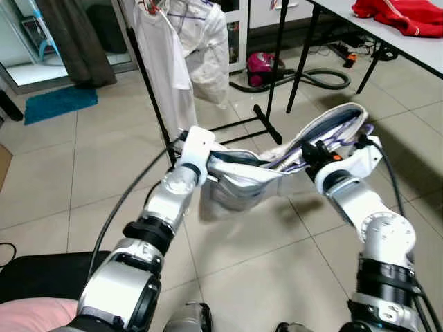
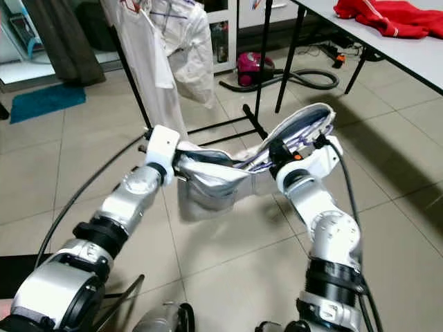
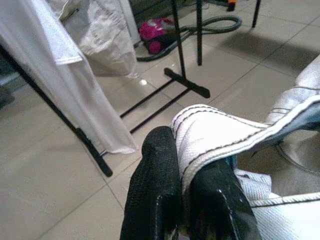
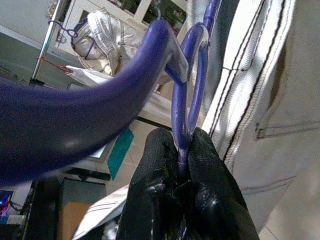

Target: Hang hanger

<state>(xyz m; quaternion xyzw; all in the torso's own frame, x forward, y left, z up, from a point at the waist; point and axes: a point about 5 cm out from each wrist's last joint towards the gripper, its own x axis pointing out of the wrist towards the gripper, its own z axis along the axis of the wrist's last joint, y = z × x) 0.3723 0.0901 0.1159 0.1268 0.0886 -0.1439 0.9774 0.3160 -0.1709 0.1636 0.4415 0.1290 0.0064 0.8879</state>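
A white garment with dark piping (image 1: 239,181) is stretched between my two arms above the tiled floor. My left gripper (image 3: 185,185) is shut on a folded hem of the garment (image 3: 220,135). My right gripper (image 4: 182,165) is shut on a purple plastic hanger (image 4: 182,95), whose arm runs inside the garment (image 1: 325,131). A black clothes rack (image 1: 149,83) stands beyond, with white clothes (image 1: 163,62) hanging on it.
The rack's black floor bars (image 1: 266,124) lie just past the garment. A pink vacuum cleaner (image 1: 263,69) with a grey hose sits behind. A white table (image 1: 408,41) with a red cloth (image 1: 401,14) stands at the right. A blue mat (image 1: 59,104) lies far left.
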